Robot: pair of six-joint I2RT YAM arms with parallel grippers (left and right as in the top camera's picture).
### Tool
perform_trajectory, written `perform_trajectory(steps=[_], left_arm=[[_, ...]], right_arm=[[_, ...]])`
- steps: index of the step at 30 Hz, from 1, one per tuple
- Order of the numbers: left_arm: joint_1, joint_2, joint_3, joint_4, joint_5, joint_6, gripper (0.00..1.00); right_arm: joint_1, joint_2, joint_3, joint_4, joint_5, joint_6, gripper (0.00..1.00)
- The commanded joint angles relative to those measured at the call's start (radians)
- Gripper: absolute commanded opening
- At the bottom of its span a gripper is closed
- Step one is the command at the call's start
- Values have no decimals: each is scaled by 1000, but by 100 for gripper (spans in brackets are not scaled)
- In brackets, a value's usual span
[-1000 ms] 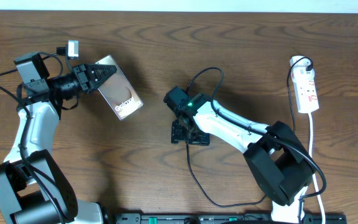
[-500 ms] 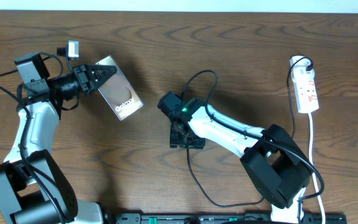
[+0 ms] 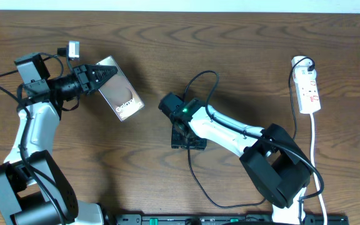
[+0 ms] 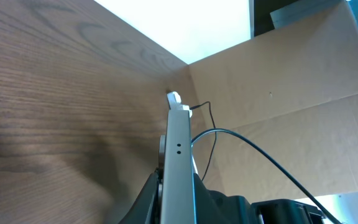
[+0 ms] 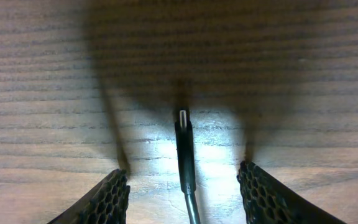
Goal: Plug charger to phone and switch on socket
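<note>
Dark wood table (image 3: 242, 37), visible grain, slight sheen. Glossy phone (image 3: 120, 95). Matt black charger plug (image 5: 185, 152), metal tip. Smooth white plastic socket (image 3: 309, 90).

Dark shadow rings a bright patch around the charger (image 5: 185, 155).

White-shelled arms (image 3: 230, 128) — black joints, cables

Bare table (image 3: 161, 44) separated the phone (image 3: 120, 95) from the right tool (image 3: 187, 137). The charger (image 3: 206, 73) looped behind and before that arm. Beside its plug (image 5: 184, 149), gaps lay open between the spread fingers (image 5: 107, 199).
</note>
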State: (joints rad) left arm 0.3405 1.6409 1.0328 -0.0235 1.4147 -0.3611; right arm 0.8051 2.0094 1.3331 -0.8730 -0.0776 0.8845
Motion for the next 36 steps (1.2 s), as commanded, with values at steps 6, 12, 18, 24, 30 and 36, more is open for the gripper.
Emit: perform_trajectory(steps=[6,12,18,24,30,36], left_arm=[[4,3,9,1,32,13,7],[5,3,9,1,32,13,8],[5,3,9,1,32,13,7],[5,3,9,1,32,13,8],[5,3,9,1,32,13,7],[5,3,9,1,32,13,7]], right_arm=[[-43,52,-2,-2,-22,11,55],[-56,59,-2,-2,-38,4,52],[-56,59,-2,-2,-38,0,44],[-56,59,-2,-2,-38,1,29],[-55,60,-2,-3,-38,1,28],[-56,61,-2,-18,-37,2,28]])
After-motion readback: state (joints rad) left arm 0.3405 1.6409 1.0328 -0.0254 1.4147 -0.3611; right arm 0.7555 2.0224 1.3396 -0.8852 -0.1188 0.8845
